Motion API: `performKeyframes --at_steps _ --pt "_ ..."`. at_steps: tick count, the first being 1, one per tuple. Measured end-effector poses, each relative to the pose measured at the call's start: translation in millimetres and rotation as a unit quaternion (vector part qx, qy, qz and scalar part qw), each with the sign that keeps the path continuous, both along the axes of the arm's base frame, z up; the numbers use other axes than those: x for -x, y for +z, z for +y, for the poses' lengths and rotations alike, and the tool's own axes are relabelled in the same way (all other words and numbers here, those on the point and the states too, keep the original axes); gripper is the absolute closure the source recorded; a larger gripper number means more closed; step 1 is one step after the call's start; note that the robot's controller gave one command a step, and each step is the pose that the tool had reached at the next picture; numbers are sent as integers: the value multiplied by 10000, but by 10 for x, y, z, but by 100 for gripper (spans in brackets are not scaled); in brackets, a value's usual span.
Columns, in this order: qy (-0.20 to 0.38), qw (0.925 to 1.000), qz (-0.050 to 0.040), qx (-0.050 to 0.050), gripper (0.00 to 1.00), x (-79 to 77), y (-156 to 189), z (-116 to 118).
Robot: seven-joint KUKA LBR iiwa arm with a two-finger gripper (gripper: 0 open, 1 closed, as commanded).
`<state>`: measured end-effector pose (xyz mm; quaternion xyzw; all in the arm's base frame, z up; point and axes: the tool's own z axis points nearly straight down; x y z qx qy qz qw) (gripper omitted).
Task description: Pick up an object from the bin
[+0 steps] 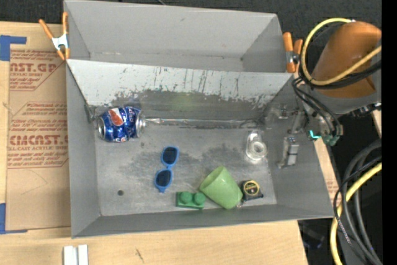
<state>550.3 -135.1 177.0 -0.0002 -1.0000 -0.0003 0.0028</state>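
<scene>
My gripper hangs over the right side of the bin, against the sloping right wall. Just to its left a small clear, silvery round thing lies on the floor, apart from the gripper. Nearer the front sits a small black and yellow tape measure, touching a light green cup that lies on its side. Nothing shows in the gripper's hold.
A green toy brick lies left of the cup. Blue sunglasses rest mid-floor. A crushed blue soda can sits in the back left corner. The arm, with its orange cover and cables, stands outside the right wall.
</scene>
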Motion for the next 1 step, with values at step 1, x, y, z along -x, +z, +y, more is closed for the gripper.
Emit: performKeyframes --at_steps 1 --pt "-91 10000 18 -11 0 398 -1109 556"
